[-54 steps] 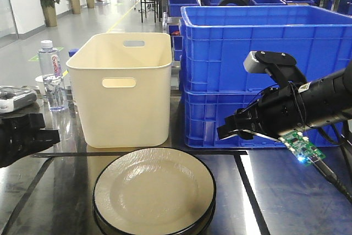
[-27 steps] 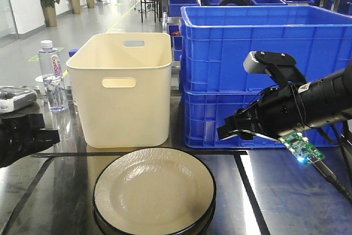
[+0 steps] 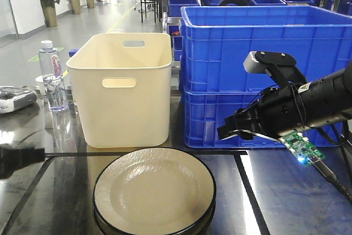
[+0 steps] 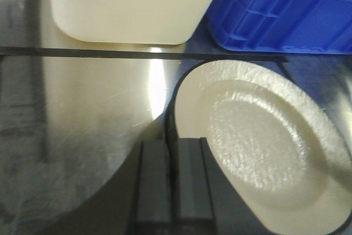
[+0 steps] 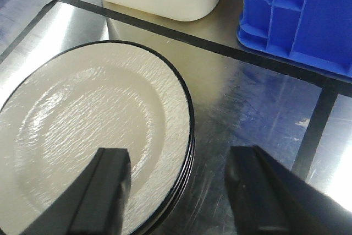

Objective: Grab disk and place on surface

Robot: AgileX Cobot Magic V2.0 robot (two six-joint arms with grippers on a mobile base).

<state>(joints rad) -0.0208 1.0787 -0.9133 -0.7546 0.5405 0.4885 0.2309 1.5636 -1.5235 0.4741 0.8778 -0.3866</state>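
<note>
Cream-coloured, the top disk (image 5: 93, 130) is sitting stacked on the bench (image 5: 258, 114), and the right gripper (image 5: 181, 191), fingers spread wide, is well above and to the right of it.

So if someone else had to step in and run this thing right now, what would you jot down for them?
Left tool: fingers close together, empty, high up, off to the left of the plate stack.
Right tool: open, empty, hovering well above and to the right of the stack.
Plates: cream with black rims, stacked on the dark reflective tabletop, in front of the cream bin and blue crates.
Done: nothing gripped yet.
Left: grab the top plate, lift it and set it down on bare tabletop.
</note>
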